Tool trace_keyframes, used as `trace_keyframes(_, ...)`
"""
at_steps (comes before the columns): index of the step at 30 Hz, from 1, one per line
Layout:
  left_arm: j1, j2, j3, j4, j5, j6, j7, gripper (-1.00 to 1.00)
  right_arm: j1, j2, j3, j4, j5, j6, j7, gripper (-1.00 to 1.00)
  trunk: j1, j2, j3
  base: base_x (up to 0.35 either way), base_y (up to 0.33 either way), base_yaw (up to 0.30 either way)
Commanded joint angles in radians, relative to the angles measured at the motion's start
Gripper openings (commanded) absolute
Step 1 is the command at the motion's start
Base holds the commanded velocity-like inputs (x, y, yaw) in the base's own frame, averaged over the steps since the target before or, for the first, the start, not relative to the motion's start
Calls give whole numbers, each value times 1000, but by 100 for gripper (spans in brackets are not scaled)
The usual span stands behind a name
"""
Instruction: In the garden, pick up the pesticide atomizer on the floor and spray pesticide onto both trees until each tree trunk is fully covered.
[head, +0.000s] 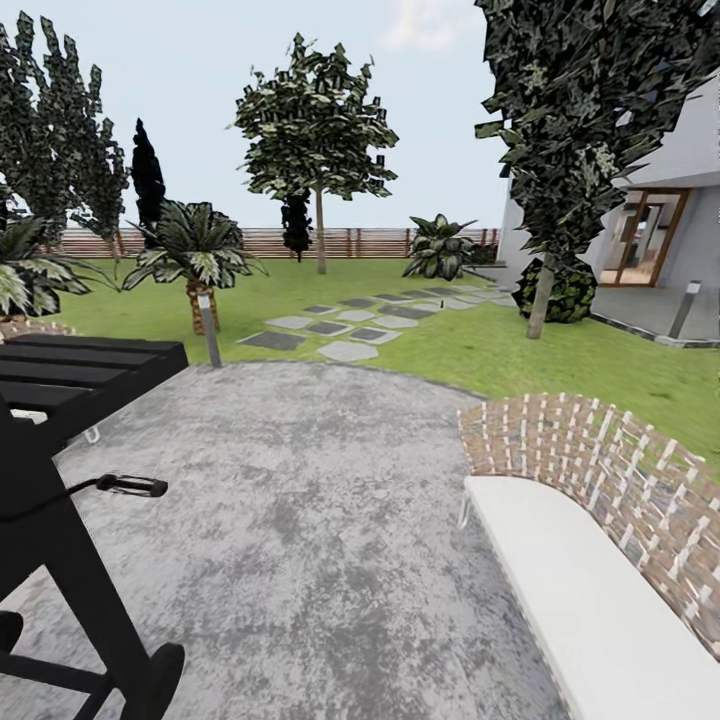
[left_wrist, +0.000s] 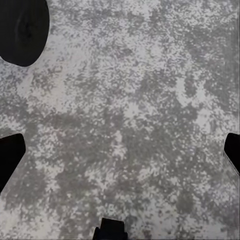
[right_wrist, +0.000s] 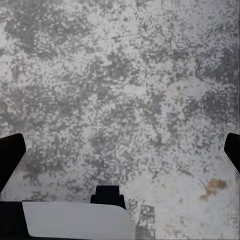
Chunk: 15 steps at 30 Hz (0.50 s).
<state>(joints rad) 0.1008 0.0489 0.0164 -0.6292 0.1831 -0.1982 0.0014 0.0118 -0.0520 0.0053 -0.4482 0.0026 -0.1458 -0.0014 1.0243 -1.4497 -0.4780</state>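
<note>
Atomizer unsighted, handling unjudged, likely light, rigid, best taken round the body; trees at upper centre (head: 318, 130) and upper right (head: 570, 120) beyond patio (head: 300, 520); left gripper (left_wrist: 120, 150) and right gripper (right_wrist: 120, 150) both spread, empty

At the left edge of the head view, the black grill (head: 70, 420) is cut off, as is the white bench (head: 590, 610) at lower right. The nearer tree (head: 575, 120) loses its crown at the top edge. In both wrist views only dark tips of the fingers (left_wrist: 10, 155) (right_wrist: 10, 155) show at the side edges, enough to show them spread wide.
</note>
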Motion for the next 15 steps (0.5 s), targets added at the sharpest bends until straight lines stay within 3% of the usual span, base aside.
trace_keyframes(1, 0, 0, -1, -1, 7, -1, 0, 100, 0, 0, 0, -1, 0, -1, 0, 100, 1, 0, -1, 350, 0, -124)
trace_keyframes(6, 0, 0, -1, -1, 7, -1, 0, 100, 0, 0, 1, -1, 0, -1, 1, 100, 1, 0, -1, 350, 0, -139)
trace_keyframes(15, 0, 0, -1, -1, 7, -1, 0, 100, 0, 0, 1, -1, 0, -1, 1, 100, 1, 0, -1, 350, 0, -23)
